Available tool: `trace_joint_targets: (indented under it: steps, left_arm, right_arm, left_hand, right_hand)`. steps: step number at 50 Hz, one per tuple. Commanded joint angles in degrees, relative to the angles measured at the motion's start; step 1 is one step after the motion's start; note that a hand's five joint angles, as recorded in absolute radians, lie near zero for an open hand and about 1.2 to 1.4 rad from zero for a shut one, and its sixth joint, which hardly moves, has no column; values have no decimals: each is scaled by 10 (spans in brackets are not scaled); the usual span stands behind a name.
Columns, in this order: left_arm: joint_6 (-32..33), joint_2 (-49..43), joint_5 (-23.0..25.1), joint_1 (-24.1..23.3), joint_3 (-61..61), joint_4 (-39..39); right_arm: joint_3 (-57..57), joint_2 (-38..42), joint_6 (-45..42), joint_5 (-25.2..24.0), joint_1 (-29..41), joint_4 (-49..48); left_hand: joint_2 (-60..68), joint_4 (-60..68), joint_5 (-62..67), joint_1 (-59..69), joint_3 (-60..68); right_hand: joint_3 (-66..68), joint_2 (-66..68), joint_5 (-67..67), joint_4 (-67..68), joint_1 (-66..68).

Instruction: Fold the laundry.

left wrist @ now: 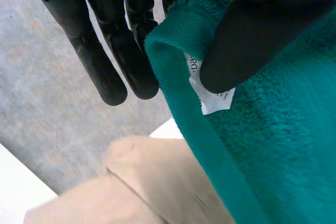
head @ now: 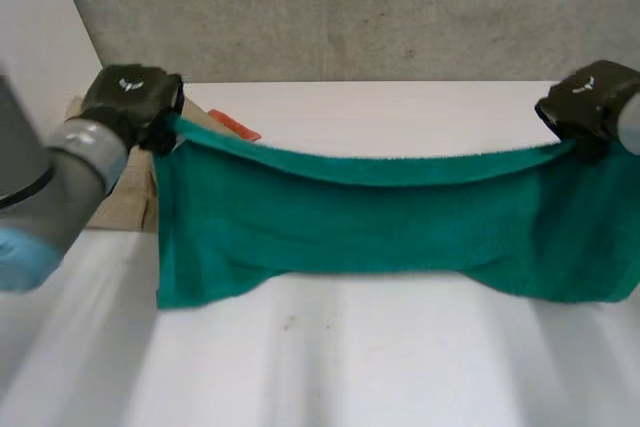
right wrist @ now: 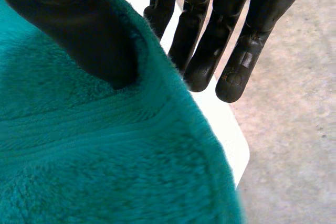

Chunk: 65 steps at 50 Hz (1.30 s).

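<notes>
A green towel [head: 380, 227] hangs stretched between my two hands above the white table [head: 330, 367], its lower edge hanging free. My left hand [head: 130, 97] pinches the towel's upper left corner. In the left wrist view the thumb [left wrist: 262, 24] presses the towel [left wrist: 273, 145] and its white label [left wrist: 212, 95] against the fingers [left wrist: 113, 51]. My right hand [head: 590, 102] pinches the upper right corner. In the right wrist view its thumb [right wrist: 84, 24] presses the towel [right wrist: 105, 161] against the fingers [right wrist: 220, 35].
A beige cloth [head: 125, 202] lies at the table's left edge under my left hand, also in the left wrist view as beige cloth [left wrist: 152, 182]. A small red-orange object [head: 235, 127] lies behind the towel. A grey wall [head: 350, 7] stands behind the table.
</notes>
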Motion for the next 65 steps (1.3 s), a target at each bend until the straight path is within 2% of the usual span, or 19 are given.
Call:
trace_joint_targets:
  steps: [1,3,7,10,15,24,30,34,41,43,45,51,60,63,65]
  left_arm:
    - [33,-130,-51,-17,246,103]
    - [36,-143,-55,-20,293,142]
    - [39,-149,-58,-26,361,232]
    - [39,-146,-59,-36,368,274]
    - [36,-134,-62,-53,323,271]
    - [31,-88,-57,-50,63,269]
    - [33,-93,-55,-49,-45,267]
    - [32,-105,-54,-48,-85,268]
    - [32,-113,-55,-39,-101,267]
    - [32,-113,-56,-33,-101,267]
    - [31,-110,-56,-29,-102,267]
    - [31,-96,-56,-18,-115,265]
    - [31,-84,-56,-17,-132,262]
    - [32,-77,-56,-17,-140,258]
    - [31,-72,-57,-17,-143,252]
  right_arm:
    - [-191,103,28,61,32,-168]
    - [-249,114,45,86,43,-248]
    - [-296,107,60,109,54,-364]
    - [-293,90,62,107,60,-390]
    - [-238,62,62,105,62,-354]
    - [-33,36,66,85,56,-247]
    - [130,37,67,40,55,-259]
    - [193,54,83,20,53,-300]
    - [223,99,167,20,36,-351]
    - [231,98,208,17,15,-353]
    - [233,98,250,17,-2,-352]
    - [245,97,330,20,-33,-346]
    - [250,97,397,17,-68,-294]
    - [251,98,404,1,-71,-268]
    - [255,95,401,-15,-73,-264]
  left_hand:
    - [114,111,137,155,116]
    - [114,111,137,155,116]
    - [114,111,137,155,116]
    - [114,111,137,155,116]
    - [114,111,137,155,116]
    - [114,111,137,155,116]
    - [114,111,137,155,116]
    - [114,111,137,155,116]
    - [114,111,137,155,116]
    - [114,111,137,155,116]
    - [114,111,137,155,116]
    - [114,111,137,155,116]
    - [114,111,137,155,116]
    - [114,111,137,155,116]
    - [114,111,137,155,116]
  right_hand:
    - [122,126,135,118,232]
    - [122,126,135,118,232]
    - [122,126,135,118,232]
    - [122,126,135,118,232]
    - [122,126,135,118,232]
    - [122,126,135,118,232]
    - [122,126,135,118,232]
    - [122,126,135,118,232]
    - [122,126,135,118,232]
    - [-87,-83,-74,-91,23]
    - [-221,-218,-209,-225,-111]
    - [-301,-297,-288,-305,-191]
    - [-293,-289,-280,-297,-183]
    - [-226,-222,-213,-230,-116]
    - [-93,-89,-80,-97,17]
